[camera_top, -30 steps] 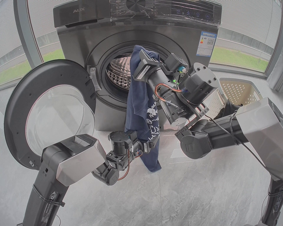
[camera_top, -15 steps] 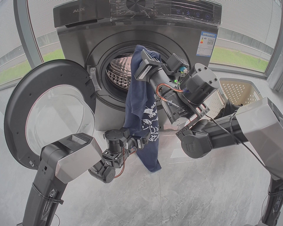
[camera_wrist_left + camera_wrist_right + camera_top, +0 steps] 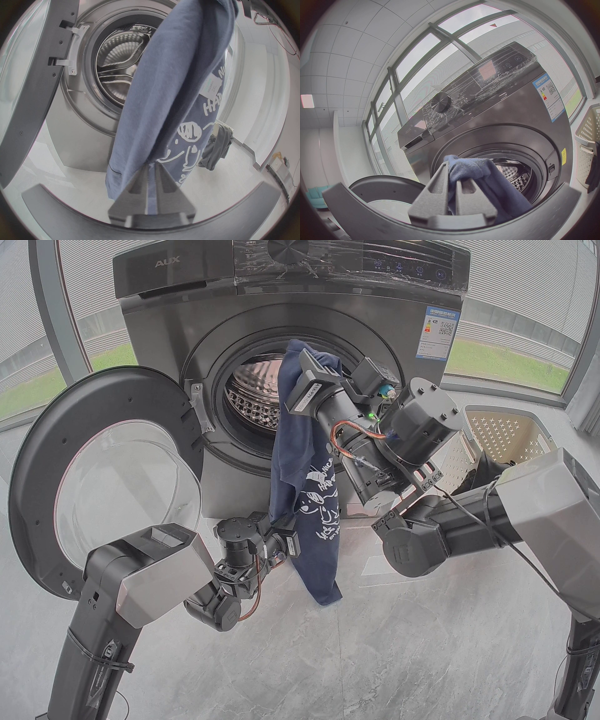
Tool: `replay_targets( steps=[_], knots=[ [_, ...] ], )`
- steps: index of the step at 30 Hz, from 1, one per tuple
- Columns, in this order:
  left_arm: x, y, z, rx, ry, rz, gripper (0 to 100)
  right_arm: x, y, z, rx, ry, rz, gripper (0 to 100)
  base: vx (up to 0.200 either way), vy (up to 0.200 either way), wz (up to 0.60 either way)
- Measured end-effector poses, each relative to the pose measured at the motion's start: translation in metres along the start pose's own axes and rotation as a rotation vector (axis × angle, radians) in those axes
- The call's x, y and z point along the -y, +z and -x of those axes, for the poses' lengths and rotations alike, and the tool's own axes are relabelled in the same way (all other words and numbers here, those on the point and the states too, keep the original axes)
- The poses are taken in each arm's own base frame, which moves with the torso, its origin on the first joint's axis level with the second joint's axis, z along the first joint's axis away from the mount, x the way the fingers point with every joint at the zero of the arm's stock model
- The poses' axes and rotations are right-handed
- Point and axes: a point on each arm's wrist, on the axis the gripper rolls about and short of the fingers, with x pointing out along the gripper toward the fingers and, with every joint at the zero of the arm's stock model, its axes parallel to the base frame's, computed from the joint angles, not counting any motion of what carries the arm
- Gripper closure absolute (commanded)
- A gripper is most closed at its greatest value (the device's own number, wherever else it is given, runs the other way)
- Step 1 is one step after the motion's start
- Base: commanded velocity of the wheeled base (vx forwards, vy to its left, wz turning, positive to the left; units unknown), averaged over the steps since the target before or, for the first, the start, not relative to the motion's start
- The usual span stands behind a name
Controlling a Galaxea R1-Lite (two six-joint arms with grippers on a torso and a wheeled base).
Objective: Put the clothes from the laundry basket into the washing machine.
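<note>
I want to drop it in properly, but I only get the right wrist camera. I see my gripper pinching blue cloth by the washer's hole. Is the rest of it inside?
Observer: No. The navy T-shirt hangs down outside, in front of the drum opening.
Operator: Is the other gripper helping?
Observer: Yes, the left gripper is shut on the shirt's lower part.
Operator: Any more clothes waiting?
Observer: A dark garment drapes over the laundry basket edge.

You have one washing machine (image 3: 187, 321), one navy shirt (image 3: 300, 446) before it, one laundry basket (image 3: 509, 434) beside it, one dark garment (image 3: 486, 466).
</note>
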Motion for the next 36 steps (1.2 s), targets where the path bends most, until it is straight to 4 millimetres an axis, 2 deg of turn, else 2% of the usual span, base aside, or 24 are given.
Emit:
replay_targets(
  steps=[11, 17, 23, 28, 29, 36],
  knots=[
    [0.0, -0.002, 0.01, 0.013, -0.015, -0.002, 100, 0.005, -0.003, 0.0, -0.006, -0.01, 0.008, 100, 0.0, 0.0, 0.0],
    [0.0, 0.0, 0.035, -0.021, -0.056, -0.005, 100, 0.017, -0.004, 0.0, -0.016, -0.031, 0.025, 100, 0.0, 0.0, 0.0],
    [0.001, 0.019, 0.066, -0.049, -0.114, -0.002, 100, 0.032, -0.008, 0.002, -0.037, -0.061, 0.05, 100, 0.0, 0.0, 0.0],
    [0.003, 0.026, 0.076, -0.055, -0.131, -0.003, 100, 0.033, -0.009, 0.004, -0.046, -0.063, 0.052, 100, 0.0, 0.0, 0.0],
    [0.006, 0.025, 0.076, -0.059, -0.139, -0.003, 0, 0.031, -0.009, 0.004, -0.048, -0.06, 0.05, 100, 0.0, 0.0, 0.0],
    [0.031, 0.013, 0.074, -0.08, -0.241, 0.0, 0, 0.019, -0.006, -0.004, -0.023, -0.037, 0.035, 100, 0.0, 0.0, 0.0]
  ],
)
